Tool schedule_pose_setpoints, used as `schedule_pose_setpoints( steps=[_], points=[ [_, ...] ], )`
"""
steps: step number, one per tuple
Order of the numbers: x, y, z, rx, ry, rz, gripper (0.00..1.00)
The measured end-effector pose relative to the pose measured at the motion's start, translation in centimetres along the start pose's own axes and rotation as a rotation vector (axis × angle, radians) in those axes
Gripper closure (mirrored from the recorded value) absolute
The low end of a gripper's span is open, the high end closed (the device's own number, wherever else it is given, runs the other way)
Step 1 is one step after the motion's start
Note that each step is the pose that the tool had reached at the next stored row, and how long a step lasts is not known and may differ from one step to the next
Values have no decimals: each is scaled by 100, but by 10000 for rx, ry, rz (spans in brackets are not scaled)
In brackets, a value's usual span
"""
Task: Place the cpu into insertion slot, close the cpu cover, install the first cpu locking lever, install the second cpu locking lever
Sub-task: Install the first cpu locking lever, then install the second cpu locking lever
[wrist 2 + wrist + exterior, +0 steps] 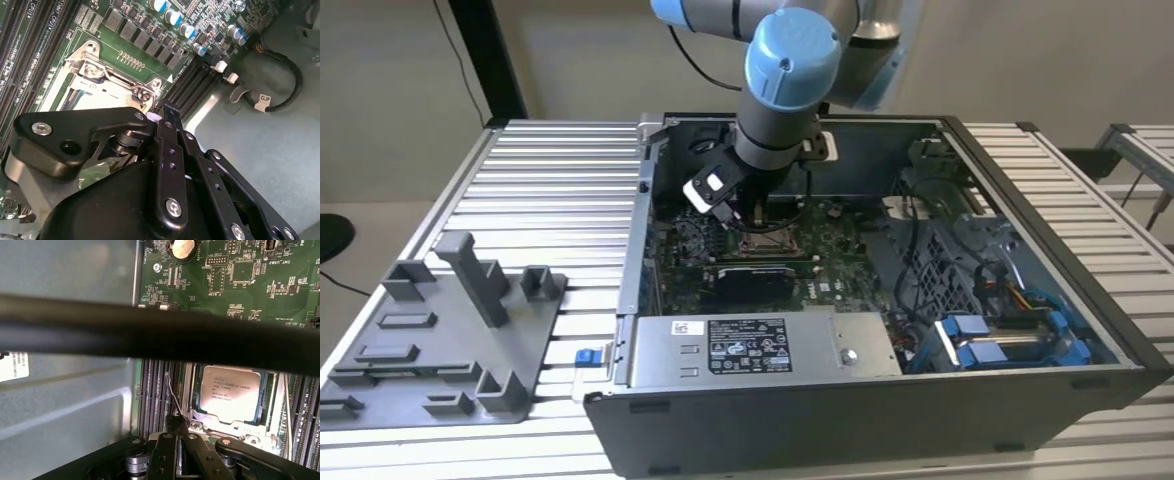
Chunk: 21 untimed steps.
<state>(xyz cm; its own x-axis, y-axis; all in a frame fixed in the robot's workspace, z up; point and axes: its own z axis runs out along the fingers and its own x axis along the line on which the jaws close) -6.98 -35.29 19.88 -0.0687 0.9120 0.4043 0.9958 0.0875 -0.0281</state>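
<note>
gripper (176,427): pressed together over locking lever (171,395) | cpu (233,391): seated in insertion slot (270,400) | cpu cover (107,75): down

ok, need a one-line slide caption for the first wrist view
CPU seated in the socket under the closed cover, gripper down at a thin locking lever beside it.

An open computer case (881,400) is lying on the counter (547,190), with a parts tray (440,340) sitting beside it toward the exterior view's left. Inside the case, the cpu (232,390) is sitting in the insertion slot (200,416), under the cpu cover (272,412). The pincer (176,427) is hanging just beside the slot's edge.
</note>
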Motion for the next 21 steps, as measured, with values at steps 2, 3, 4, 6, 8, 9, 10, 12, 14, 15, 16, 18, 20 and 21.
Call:
schedule_pose_setpoints(
  steps=[2,3,4,6,8,9,10,12,14,15,16,18,20,21],
  points=[
    [-4,0,10,1,0,0,100],
    [-7,0,14,1,-1,0,100],
    [-9,0,19,1,-1,1,100],
    [-12,2,25,1,-1,2,100],
    [-14,12,30,1,-2,1,100],
    [-16,21,31,2,-2,1,100],
    [-18,32,32,3,-2,2,100],
    [-22,63,35,6,1,3,100],
    [-26,93,37,13,0,7,100],
    [-27,104,38,15,0,7,100],
    [-29,116,39,17,1,8,100],
    [-31,136,42,20,-1,9,100],
    [-34,152,47,20,0,9,100],
    [-35,158,49,20,0,10,100]
  ],
)
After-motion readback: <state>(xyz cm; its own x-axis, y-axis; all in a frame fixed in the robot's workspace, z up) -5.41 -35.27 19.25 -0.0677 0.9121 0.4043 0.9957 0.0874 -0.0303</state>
